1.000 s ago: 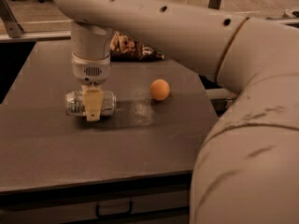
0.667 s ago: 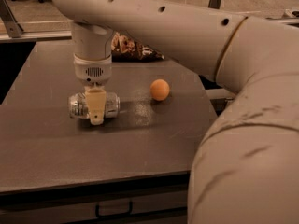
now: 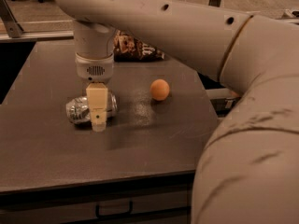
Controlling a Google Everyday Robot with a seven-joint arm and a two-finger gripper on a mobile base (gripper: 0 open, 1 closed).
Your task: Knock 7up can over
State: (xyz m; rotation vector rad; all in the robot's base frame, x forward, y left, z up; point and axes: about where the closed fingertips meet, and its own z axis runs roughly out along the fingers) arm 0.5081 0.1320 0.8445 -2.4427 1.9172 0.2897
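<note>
The silvery 7up can (image 3: pixel 79 110) lies on its side on the dark table (image 3: pixel 56 153), left of centre. My gripper (image 3: pixel 98 120) hangs straight down from the white arm, right in front of the can, its cream finger covering the can's right half. An orange ball (image 3: pixel 160 89) sits to the right of the can, apart from it.
A crumpled snack bag (image 3: pixel 135 48) lies at the back of the table behind the arm. The table's front edge (image 3: pixel 93 183) runs below, with a drawer handle (image 3: pixel 114 210) under it. My large white arm fills the right side.
The can stays lying on its side. The gripper has shifted slightly right and stays over the can.
</note>
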